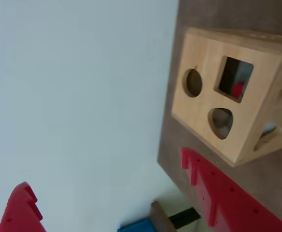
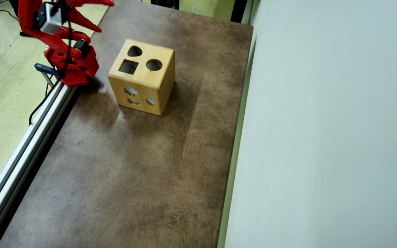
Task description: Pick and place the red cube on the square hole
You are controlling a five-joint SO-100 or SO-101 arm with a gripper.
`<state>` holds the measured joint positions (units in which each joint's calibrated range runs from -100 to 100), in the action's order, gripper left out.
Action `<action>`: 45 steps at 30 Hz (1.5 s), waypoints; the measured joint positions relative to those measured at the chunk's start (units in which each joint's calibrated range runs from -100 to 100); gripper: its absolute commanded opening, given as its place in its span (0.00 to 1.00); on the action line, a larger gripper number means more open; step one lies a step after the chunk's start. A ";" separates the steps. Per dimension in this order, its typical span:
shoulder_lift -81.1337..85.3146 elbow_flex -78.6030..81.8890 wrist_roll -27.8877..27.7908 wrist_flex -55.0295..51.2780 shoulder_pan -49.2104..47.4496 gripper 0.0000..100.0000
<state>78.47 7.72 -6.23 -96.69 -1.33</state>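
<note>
A light wooden box (image 2: 150,81) stands on the brown table, its top cut with a round, a heart-like and a square hole (image 2: 128,66). Through the square hole (image 1: 230,72) in the wrist view, a small patch of the red cube (image 1: 237,90) shows inside the box; the overhead view does not show the cube. My red gripper (image 2: 106,16) is raised at the table's top-left, to the left of the box and apart from it. In the wrist view the gripper (image 1: 104,169) is open, its fingers (image 1: 21,208) spread wide with nothing between them.
The arm's red base (image 2: 72,67) is clamped with a blue clamp (image 2: 47,69) at the table's left edge, along an aluminium rail (image 2: 29,137). A pale wall panel (image 2: 322,137) borders the table's right side. The brown tabletop (image 2: 133,172) stretches below the box.
</note>
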 measured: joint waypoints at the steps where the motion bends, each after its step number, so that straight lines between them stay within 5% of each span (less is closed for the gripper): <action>1: 2.88 -0.36 0.00 0.00 0.00 0.44; 6: 16.27 -0.81 0.05 -0.16 0.00 0.44; 18: 17.37 -1.53 0.20 -0.24 -0.07 0.44; 30: 17.37 -1.17 9.18 -0.65 -0.07 0.42; 37: 17.37 3.34 6.89 -0.65 -0.07 0.30; 45: 17.37 4.24 6.69 -0.73 -0.07 0.03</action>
<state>95.85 11.96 0.46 -97.42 -1.40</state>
